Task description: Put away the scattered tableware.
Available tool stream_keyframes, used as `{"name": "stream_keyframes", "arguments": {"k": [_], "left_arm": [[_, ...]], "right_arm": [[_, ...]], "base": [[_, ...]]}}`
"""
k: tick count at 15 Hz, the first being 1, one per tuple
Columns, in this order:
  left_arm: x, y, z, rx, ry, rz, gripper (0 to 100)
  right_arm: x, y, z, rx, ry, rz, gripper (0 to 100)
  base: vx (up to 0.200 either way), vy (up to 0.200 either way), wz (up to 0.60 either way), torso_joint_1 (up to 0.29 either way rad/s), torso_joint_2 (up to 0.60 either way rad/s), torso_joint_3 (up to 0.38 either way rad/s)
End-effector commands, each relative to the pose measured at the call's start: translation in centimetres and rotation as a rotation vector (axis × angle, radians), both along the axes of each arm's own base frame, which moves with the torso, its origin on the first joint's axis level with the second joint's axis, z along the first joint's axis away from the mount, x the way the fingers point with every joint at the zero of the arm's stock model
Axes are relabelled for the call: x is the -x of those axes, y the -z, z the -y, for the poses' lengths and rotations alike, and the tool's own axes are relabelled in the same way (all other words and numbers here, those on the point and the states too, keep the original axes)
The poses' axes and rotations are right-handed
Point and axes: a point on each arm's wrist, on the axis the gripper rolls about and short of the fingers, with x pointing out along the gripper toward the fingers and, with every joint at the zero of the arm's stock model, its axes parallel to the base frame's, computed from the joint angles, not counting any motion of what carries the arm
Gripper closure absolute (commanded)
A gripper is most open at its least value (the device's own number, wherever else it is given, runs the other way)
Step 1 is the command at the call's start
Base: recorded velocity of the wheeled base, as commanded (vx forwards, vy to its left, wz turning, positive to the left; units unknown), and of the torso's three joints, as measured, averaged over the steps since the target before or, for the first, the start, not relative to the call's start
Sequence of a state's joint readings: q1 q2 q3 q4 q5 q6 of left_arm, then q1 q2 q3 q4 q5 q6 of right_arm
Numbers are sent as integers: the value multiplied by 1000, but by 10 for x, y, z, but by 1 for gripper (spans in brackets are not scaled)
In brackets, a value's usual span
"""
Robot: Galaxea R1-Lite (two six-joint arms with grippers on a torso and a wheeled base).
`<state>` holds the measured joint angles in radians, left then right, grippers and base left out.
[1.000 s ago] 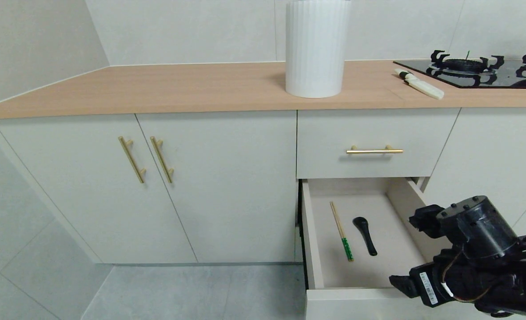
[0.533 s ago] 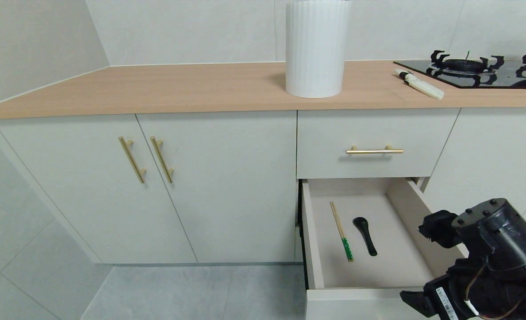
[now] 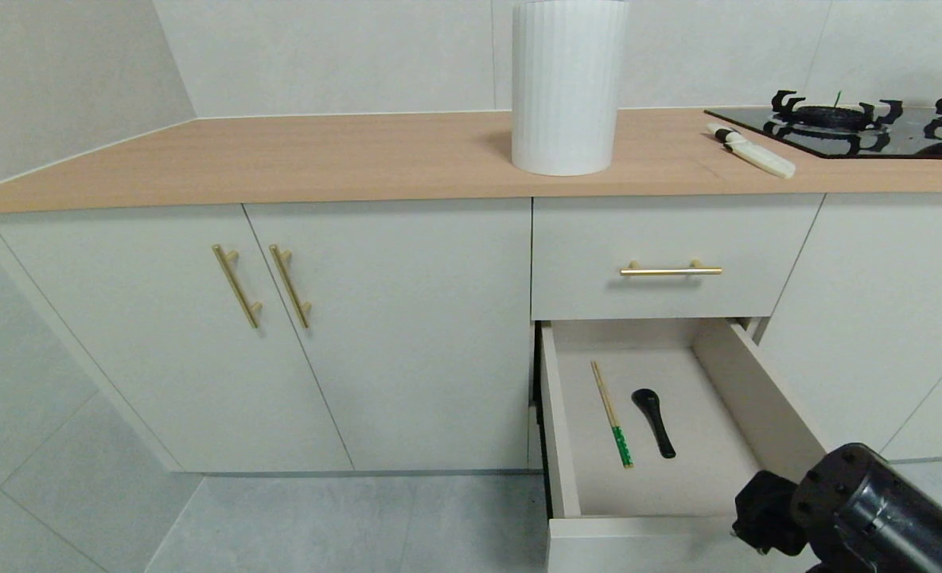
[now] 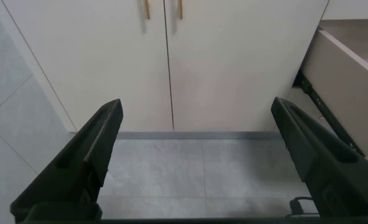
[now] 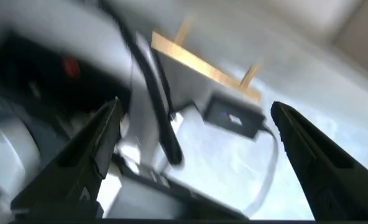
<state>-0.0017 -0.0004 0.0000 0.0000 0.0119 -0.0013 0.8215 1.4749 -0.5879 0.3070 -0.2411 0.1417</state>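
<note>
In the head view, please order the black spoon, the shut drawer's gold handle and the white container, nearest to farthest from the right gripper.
1. The black spoon, in the open drawer, closest to the right gripper.
2. The gold handle, on the shut drawer above.
3. The white container, up on the countertop.

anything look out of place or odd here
One thing: a cream-white knife-like utensil lies loose on the wooden countertop beside the black gas hob, while the green-tipped wooden chopsticks and black spoon lie in the open lower drawer. Nothing looks spilled or damaged.
</note>
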Motion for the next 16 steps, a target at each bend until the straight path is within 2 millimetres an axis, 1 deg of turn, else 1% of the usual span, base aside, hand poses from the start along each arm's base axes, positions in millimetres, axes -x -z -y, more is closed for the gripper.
{"name": "stream_keyframes", "arguments": {"k": [1,4,7,8,10,12,13,14,16], "left_arm": [[0,0,0,0,-1,0,0],[0,0,0,0,-1,0,0],[0,0,0,0,-1,0,0],[0,0,0,0,-1,0,0],[0,0,0,0,-1,0,0],[0,0,0,0,-1,0,0],[0,0,0,0,-1,0,0],[0,0,0,0,-1,0,0],[0,0,0,0,-1,0,0]], "right_arm": [[3,13,0,60,-27,-46,0],[2,22,-1,102,-29,-77,0],[-2,26,-5,113,-20,-89,0],[-6,27,-8,113,-9,-90,0],[-15,28,-15,85,76,-95,0],[-30,33,-27,67,193,-90,0],[-32,35,-30,69,218,-89,0],[-43,37,-40,51,299,-66,0],[-54,34,-46,7,380,-51,0]], "base": [[0,0,0,0,0,0],[0,0,0,0,0,0],[0,0,0,0,0,0],[0,0,0,0,0,0],[0,0,0,0,0,0],[0,0,0,0,0,0],[0,0,0,0,0,0],[0,0,0,0,0,0],[0,0,0,0,0,0]]}}
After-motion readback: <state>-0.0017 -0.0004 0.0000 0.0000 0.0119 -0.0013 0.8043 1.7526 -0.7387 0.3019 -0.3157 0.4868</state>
